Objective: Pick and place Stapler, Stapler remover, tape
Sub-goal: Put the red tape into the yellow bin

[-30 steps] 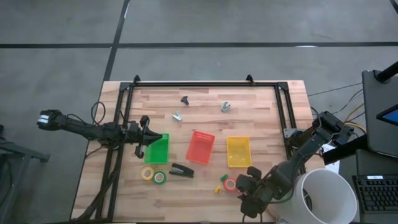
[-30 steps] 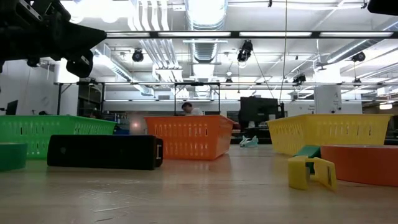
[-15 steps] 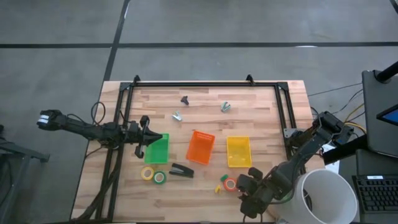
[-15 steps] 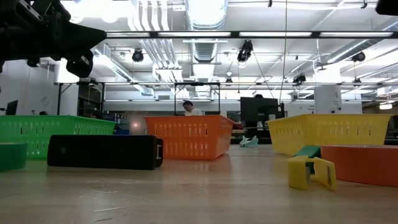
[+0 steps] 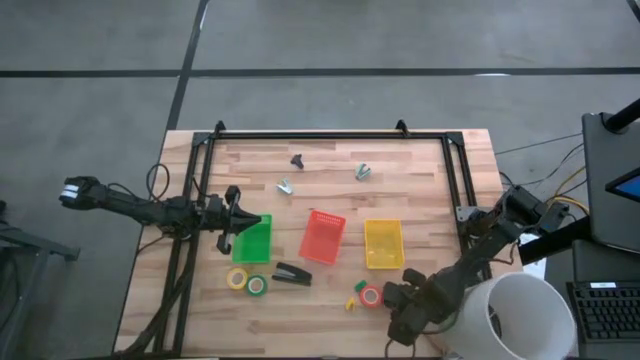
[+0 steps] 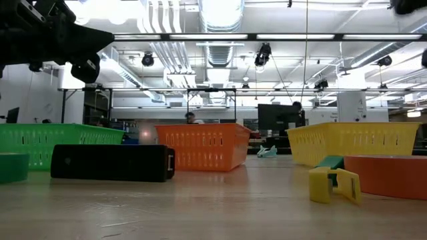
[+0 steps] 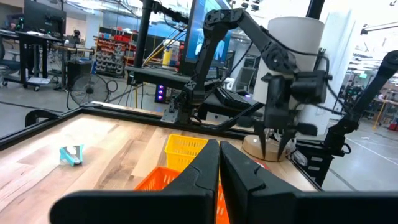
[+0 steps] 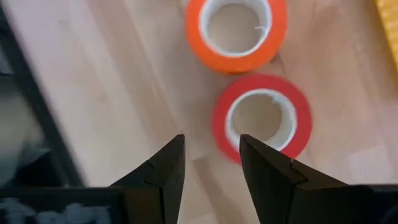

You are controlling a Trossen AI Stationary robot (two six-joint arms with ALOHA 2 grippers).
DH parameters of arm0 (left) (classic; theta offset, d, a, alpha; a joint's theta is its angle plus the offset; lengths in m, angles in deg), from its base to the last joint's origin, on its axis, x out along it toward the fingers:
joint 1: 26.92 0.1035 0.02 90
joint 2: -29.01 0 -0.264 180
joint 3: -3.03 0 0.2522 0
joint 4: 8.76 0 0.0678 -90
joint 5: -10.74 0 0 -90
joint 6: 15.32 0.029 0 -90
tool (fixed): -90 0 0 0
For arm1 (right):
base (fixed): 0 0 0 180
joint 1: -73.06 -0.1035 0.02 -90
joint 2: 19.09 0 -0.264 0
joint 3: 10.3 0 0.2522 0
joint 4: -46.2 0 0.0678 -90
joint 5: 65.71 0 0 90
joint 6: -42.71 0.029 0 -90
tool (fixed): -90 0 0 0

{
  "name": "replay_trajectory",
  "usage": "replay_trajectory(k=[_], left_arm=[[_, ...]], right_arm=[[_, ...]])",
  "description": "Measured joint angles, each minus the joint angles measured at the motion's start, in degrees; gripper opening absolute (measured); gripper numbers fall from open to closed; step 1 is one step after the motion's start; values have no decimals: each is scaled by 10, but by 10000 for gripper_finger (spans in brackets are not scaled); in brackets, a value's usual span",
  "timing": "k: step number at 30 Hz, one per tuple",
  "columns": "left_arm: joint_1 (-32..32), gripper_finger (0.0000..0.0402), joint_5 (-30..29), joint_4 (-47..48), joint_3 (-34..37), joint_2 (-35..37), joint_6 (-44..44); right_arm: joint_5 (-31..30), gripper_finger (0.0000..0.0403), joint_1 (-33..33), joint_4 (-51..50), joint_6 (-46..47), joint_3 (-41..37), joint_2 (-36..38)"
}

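The black stapler (image 5: 292, 274) lies flat on the table near the green bin (image 5: 253, 240), and in the low view the stapler (image 6: 112, 162) lies in front of the bins. The yellow tape (image 5: 238, 279) and green tape (image 5: 257, 286) lie to its left. A red tape roll (image 8: 261, 118) and an orange tape roll (image 8: 236, 31) lie flat just ahead of my right gripper (image 8: 211, 146), which is open above the table near its near edge (image 5: 400, 300). The dark claw-shaped remover (image 5: 297, 160) rests near the far edge. My left gripper (image 5: 240, 222) is shut and hovers at the green bin's left side.
A red-orange bin (image 5: 322, 238) and a yellow bin (image 5: 383, 243) stand in a row with the green one. Two silver removers (image 5: 285, 186) (image 5: 363, 172) lie farther back. Small yellow and green clips (image 6: 333, 181) lie beside the red tape. A white bucket (image 5: 520, 315) stands off the table's right near corner.
My right arm has shifted a little, its elbow sinking toward the table's near edge, while its gripper stays by the red tape. My left arm and the objects have kept still.
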State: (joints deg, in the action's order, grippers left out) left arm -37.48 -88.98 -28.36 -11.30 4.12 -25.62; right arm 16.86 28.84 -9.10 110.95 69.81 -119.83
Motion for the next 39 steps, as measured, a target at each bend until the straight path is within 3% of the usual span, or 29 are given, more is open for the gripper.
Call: replay_trajectory(k=[9,21,34,39], left_arm=[[0,16,0,0,0,0,0],[0,16,0,0,0,0,0],[0,16,0,0,0,0,0],[0,16,0,0,0,0,0]], right_arm=[[15,152,17,0,-47,-2,-30],[17,126,30,8,-78,-1,-60],[15,39,34,8,-99,-1,-53],[15,35,44,5,-109,3,-37]])
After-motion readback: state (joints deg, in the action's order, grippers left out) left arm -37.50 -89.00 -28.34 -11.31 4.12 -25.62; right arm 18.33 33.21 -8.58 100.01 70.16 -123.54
